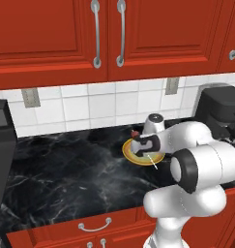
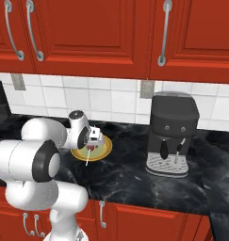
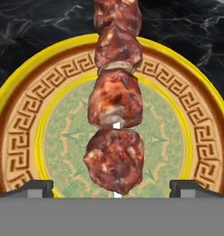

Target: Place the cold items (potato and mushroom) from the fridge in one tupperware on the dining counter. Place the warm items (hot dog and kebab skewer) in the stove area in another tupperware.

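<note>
Kebab skewer (image 3: 115,110) lies on yellow-rimmed plate (image 3: 21,133) directly under gripper (image 3: 112,186), running lengthwise through the gap between the fingertips (image 3: 36,188). Jaws fully spread, holding nothing, one tip on each side of the meat. Coffee machine (image 2: 172,136) well off to gripper's right on the counter (image 1: 66,174).

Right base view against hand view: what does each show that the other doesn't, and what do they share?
Right base view alone: the coffee machine right of the plate, the red cabinets and the tiled wall. Hand view alone: the plate's key-pattern border, the separate meat chunks, and the open gripper with a fingertip on either side of the skewer. Shared: the kebab skewer lying on the yellow-rimmed plate on the black marble counter.
</note>
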